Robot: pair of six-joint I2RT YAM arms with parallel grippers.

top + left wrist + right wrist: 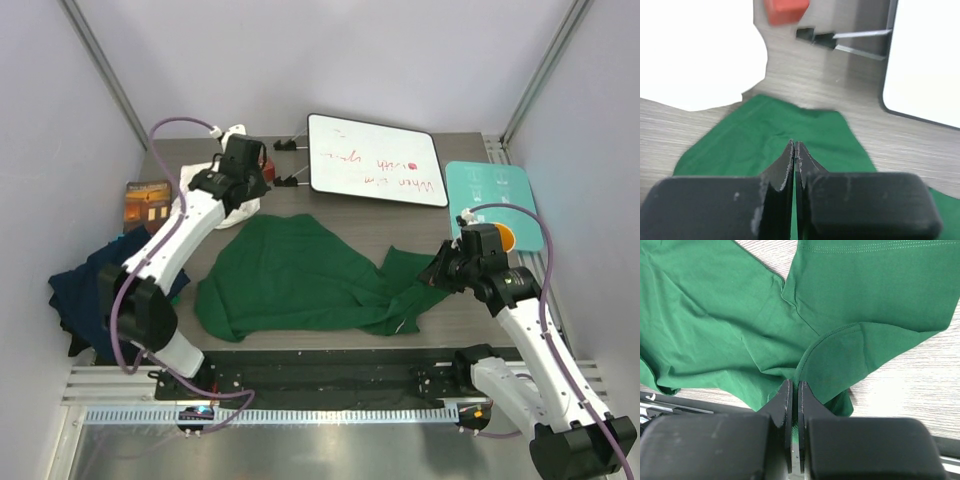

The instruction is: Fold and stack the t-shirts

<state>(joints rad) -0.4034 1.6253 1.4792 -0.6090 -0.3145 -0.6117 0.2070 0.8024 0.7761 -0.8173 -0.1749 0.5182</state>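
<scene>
Rumpled green t-shirt [290, 280] centre; navy t-shirt [80, 290] left edge; white t-shirt [192, 178] far-left

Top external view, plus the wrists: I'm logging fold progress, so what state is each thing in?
green t-shirt: unfolded, spread crumpled on the table.
navy t-shirt: unfolded, bunched at the table's left edge.
white t-shirt: unfolded, bunched at far left.
left tool: shut above the green t-shirt's far edge; grip unclear.
right tool: shut on the green t-shirt.

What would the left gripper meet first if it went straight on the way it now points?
Most likely the dark green t-shirt: the left gripper, jaws shut, points at the cloth near its far edge. Its height above the cloth is unclear; if it passed over, bare table would come next.
</scene>
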